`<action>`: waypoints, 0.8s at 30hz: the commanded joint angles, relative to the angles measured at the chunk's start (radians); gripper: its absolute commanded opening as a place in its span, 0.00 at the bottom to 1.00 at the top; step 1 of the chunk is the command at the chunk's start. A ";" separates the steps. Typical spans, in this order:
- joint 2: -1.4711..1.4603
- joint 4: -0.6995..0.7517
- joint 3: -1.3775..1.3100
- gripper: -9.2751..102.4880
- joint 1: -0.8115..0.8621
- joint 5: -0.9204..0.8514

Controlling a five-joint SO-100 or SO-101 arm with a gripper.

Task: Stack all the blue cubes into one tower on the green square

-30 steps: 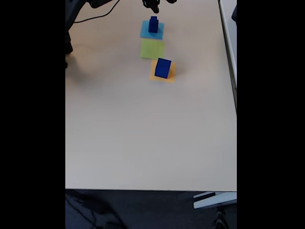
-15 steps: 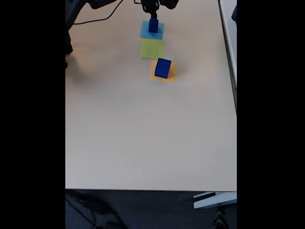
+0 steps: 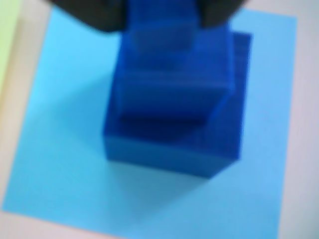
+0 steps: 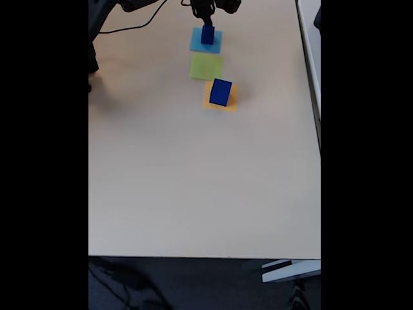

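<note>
At the left edge of the wrist view, a sliver of the green square (image 3: 6, 45) shows, with a strip of bare worktop (image 3: 27, 64) between it and the light-blue square (image 3: 60, 164). On the light-blue square sits a two-cube stack: the medium blue cube (image 3: 174, 144) below, the small blue cube (image 3: 159, 55) on top, set toward its left and far side. View is blurred. Dark jaws (image 3: 162, 12) enter from the top edge, one finger on each side of a third, smaller blue cube above the stack. They stand less than one small-cube width apart and hold this third cube.

Fixed view, left to right: cable and dark arm base at top left of the worktop (image 4: 193, 181). Near top centre, the jaws (image 4: 206, 14) are right over the stack (image 4: 207, 33) on the light-blue square (image 4: 198, 42). Just below it lies the green square (image 4: 206, 66), bare. Lower and slightly right, the large blue cube (image 4: 221, 92) stands on the orange square (image 4: 231, 102), close to the green square's lower right corner.
</note>
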 commanded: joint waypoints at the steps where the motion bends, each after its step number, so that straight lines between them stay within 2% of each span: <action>1: 0.055 -0.006 -0.008 0.08 0.000 0.000; 24: 0.058 -0.005 -0.008 0.10 -0.014 0.012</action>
